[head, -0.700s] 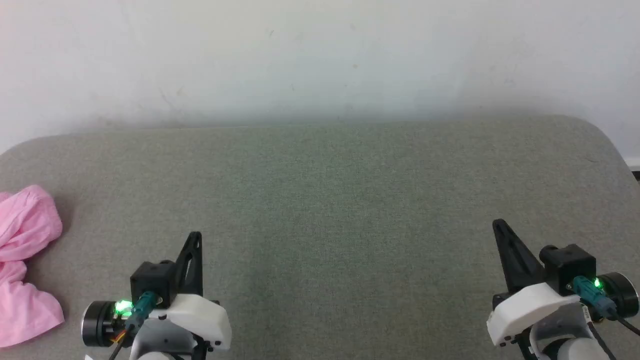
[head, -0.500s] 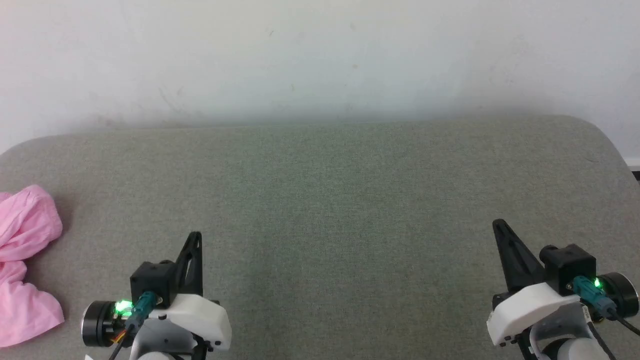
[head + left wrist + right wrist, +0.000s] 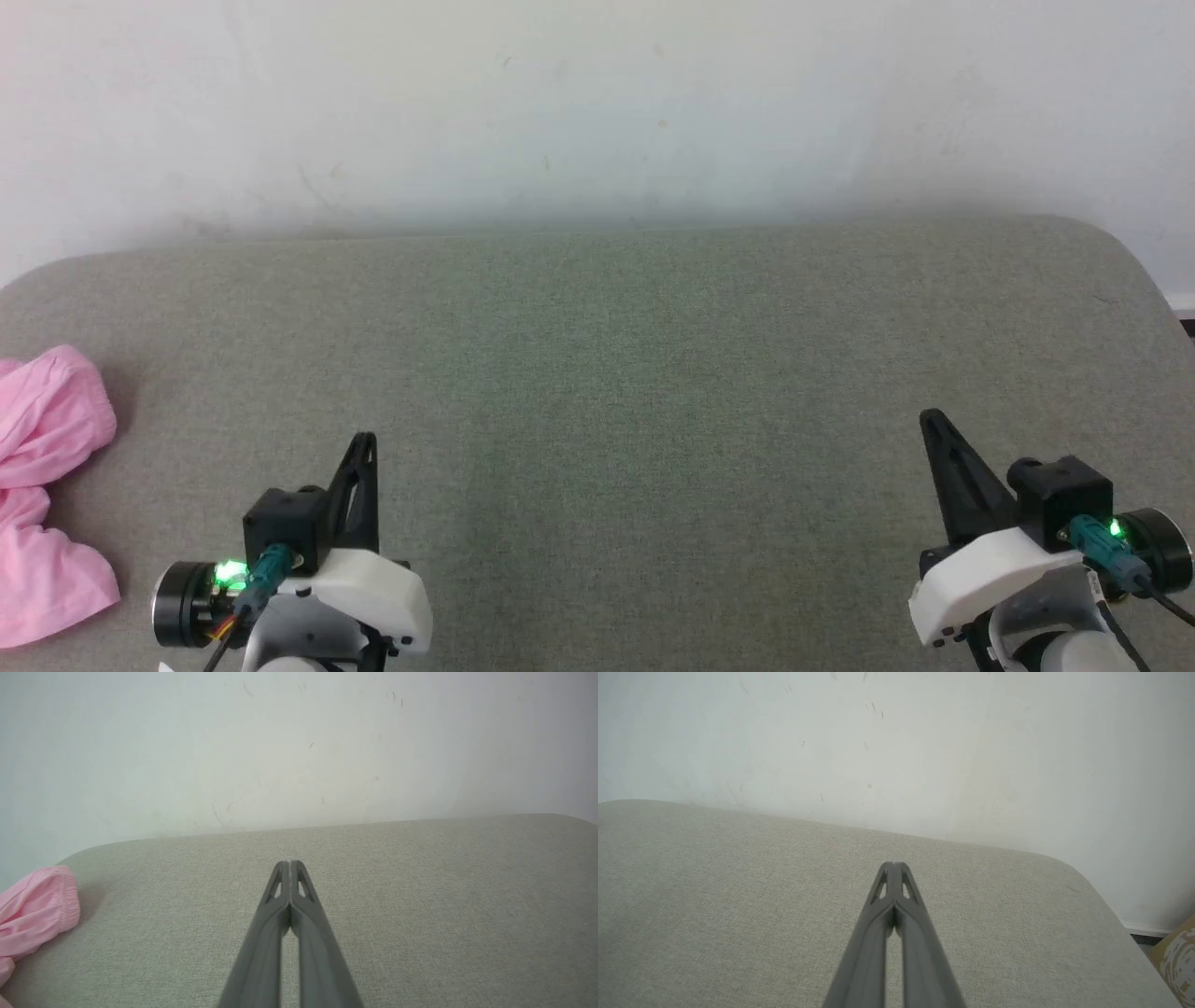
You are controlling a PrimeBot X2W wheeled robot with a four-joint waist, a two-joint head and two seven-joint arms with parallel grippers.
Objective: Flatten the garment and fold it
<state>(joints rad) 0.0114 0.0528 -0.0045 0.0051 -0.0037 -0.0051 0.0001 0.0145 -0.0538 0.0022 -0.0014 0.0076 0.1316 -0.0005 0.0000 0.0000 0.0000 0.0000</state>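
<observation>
Garment [image 3: 47, 495], bunched at left edge of cushion [image 3: 597, 373], apart from left gripper [image 3: 364, 441] and right gripper [image 3: 929, 418], both pinched together, empty; clumsy sideways reach might shove it off.

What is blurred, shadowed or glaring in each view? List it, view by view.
Head view: even, soft light; the garment throws a faint shadow to its right on the grey pad, and a green light blooms on the left wrist. Left wrist view: the left gripper has jaws blurring toward the bottom edge. Right wrist view: the right gripper blurs likewise.
</observation>
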